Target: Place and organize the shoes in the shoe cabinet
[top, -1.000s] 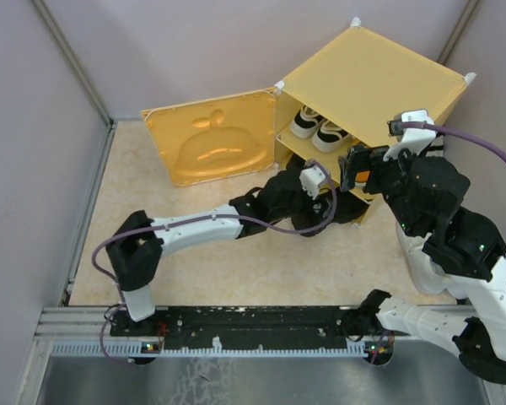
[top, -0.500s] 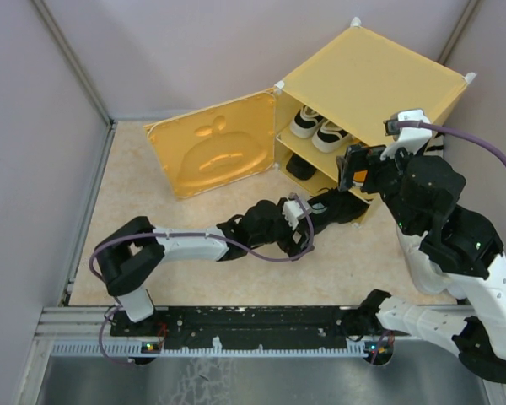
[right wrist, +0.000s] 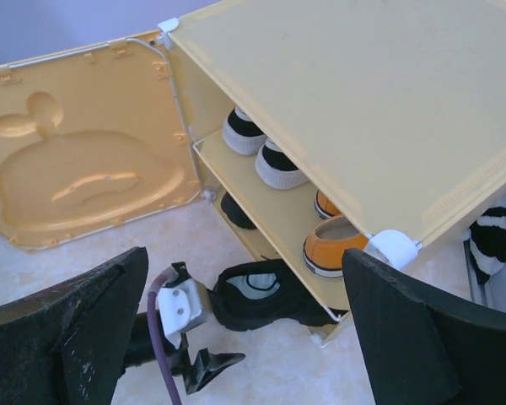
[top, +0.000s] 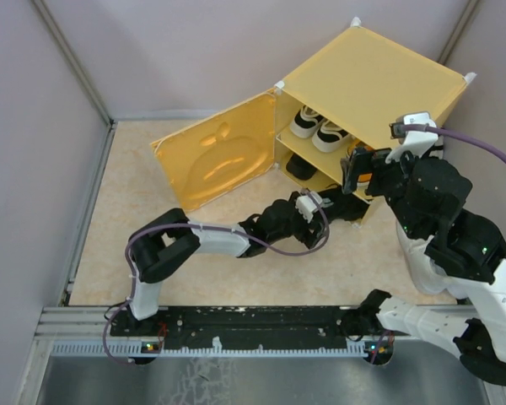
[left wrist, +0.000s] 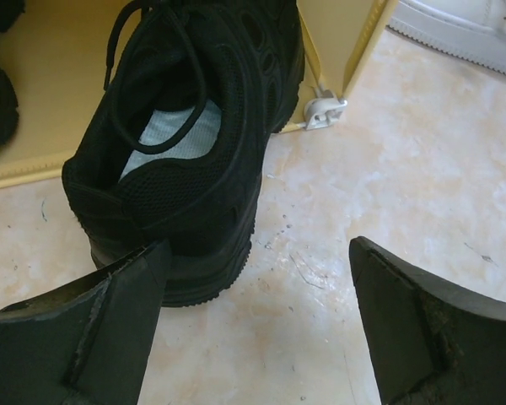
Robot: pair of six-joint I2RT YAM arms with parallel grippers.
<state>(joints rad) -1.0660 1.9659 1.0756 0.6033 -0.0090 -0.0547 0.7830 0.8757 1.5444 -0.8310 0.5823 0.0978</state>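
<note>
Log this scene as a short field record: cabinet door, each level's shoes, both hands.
Shoe cabinet: door open
Upper shelf: black-and-white sneakers on the hinge side, orange sneakers on the far side
Lower compartment: one all-black sneaker inside; second all-black sneaker with toe in, heel out on the floor
Left hand: open, low behind that sneaker's heel
Right hand: open, holding nothing, raised in front of the cabinet
</note>
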